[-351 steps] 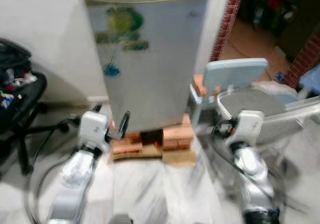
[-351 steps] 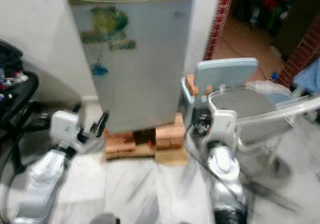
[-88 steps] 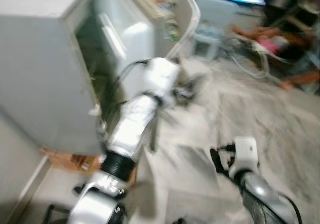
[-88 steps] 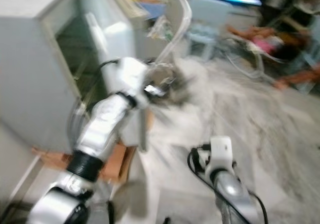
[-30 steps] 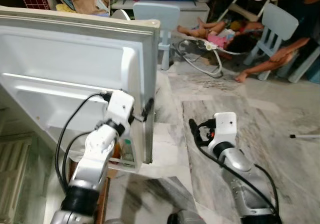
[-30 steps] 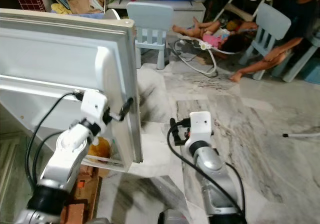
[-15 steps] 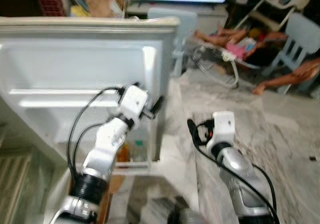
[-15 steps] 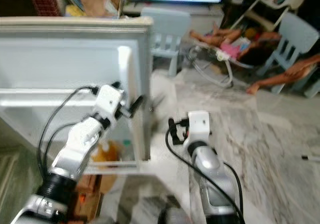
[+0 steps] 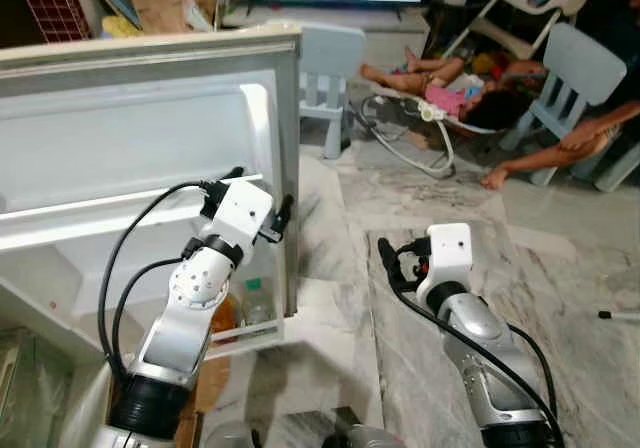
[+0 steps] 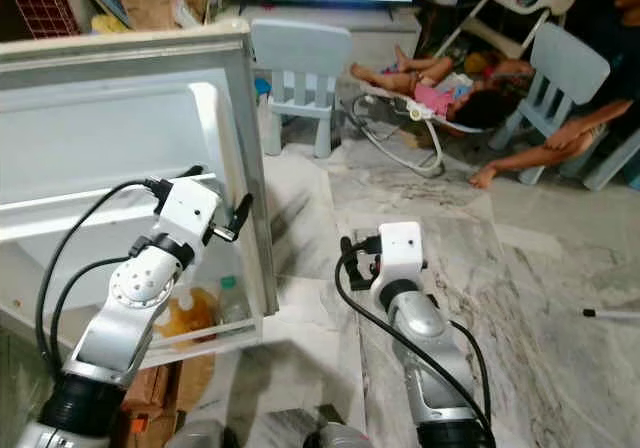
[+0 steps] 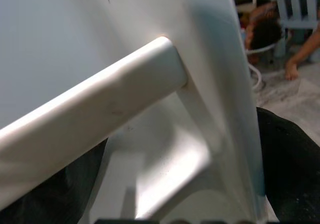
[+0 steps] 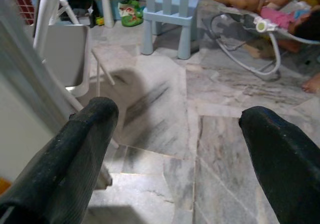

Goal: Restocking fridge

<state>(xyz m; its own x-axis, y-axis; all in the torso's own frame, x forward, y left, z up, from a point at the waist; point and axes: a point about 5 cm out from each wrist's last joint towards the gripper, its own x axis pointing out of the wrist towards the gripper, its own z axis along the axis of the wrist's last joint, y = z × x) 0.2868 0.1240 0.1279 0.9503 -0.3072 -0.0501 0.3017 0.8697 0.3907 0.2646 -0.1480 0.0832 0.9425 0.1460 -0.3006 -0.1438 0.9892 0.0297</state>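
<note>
The fridge door (image 9: 150,148) is white inside, its shelf rail (image 11: 90,119) a creamy white. At the door's five o'clock, a bottle (image 10: 185,320) of amber-orange liquid shows through the clear shelf. Both arms are silver with white wrist blocks and black cables; the right gripper (image 12: 175,149) has matte black fingers (image 12: 85,154). The floor (image 9: 470,218) is grey-white marble with dark veins. At twelve o'clock stands a pale blue chair (image 10: 298,53); at two o'clock, a reclining person (image 9: 440,93) wears pink.
</note>
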